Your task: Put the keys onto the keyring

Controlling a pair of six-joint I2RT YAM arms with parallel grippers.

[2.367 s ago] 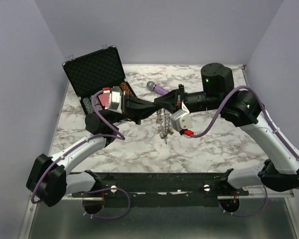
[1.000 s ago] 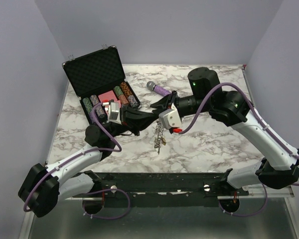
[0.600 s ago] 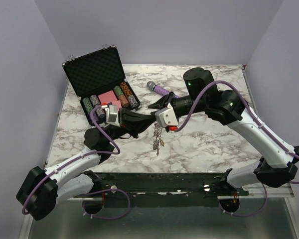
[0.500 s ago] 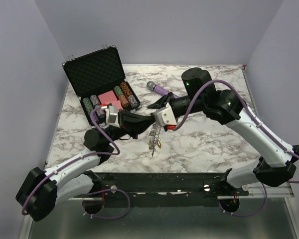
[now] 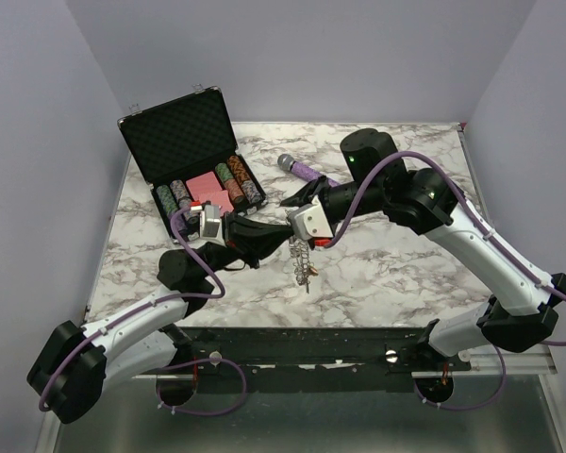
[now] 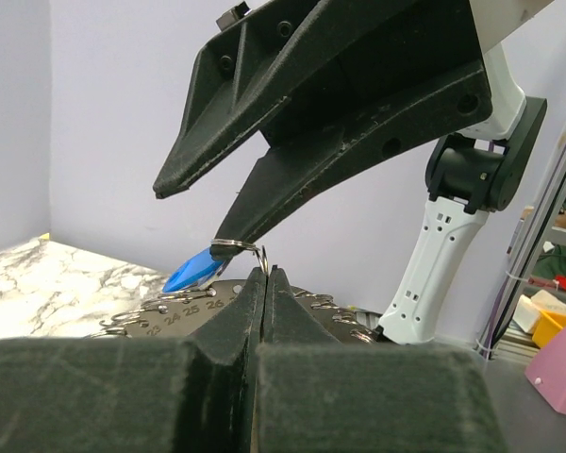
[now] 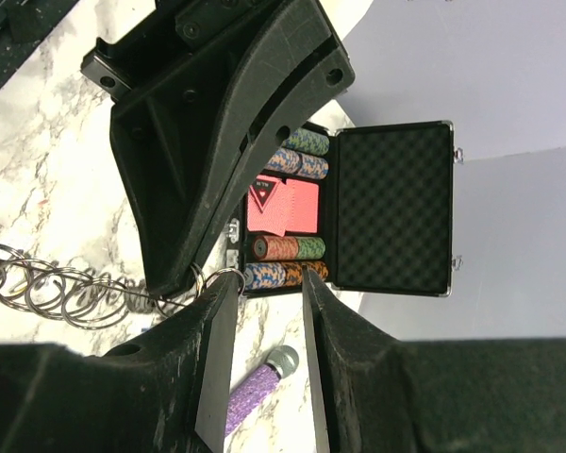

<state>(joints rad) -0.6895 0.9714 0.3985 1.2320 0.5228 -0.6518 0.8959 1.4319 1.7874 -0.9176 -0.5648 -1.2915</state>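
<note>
Two grippers meet in the air above the middle of the white marble tabletop (image 5: 406, 274), busy with one key.
The left gripper (image 6: 266, 272) is pinched shut on the thin silvery metal keyring with a toothed, numbered edge (image 6: 184, 309). The right gripper (image 7: 259, 293) has its jaws apart, one finger touching the small wire loop (image 6: 234, 247) that carries a small blue-capped key (image 6: 193, 274). To do this step well, I think the left should hold firm while the right closes on the key's cap and guides the loop slowly, without pulling sideways. I count one keyring, one blue key clearly seen (the other keys hang in a bundle I cannot count), one purple microphone (image 5: 296, 168) and one open black case (image 5: 174, 127) with several stacks of round poker chips (image 5: 236, 173).
</note>
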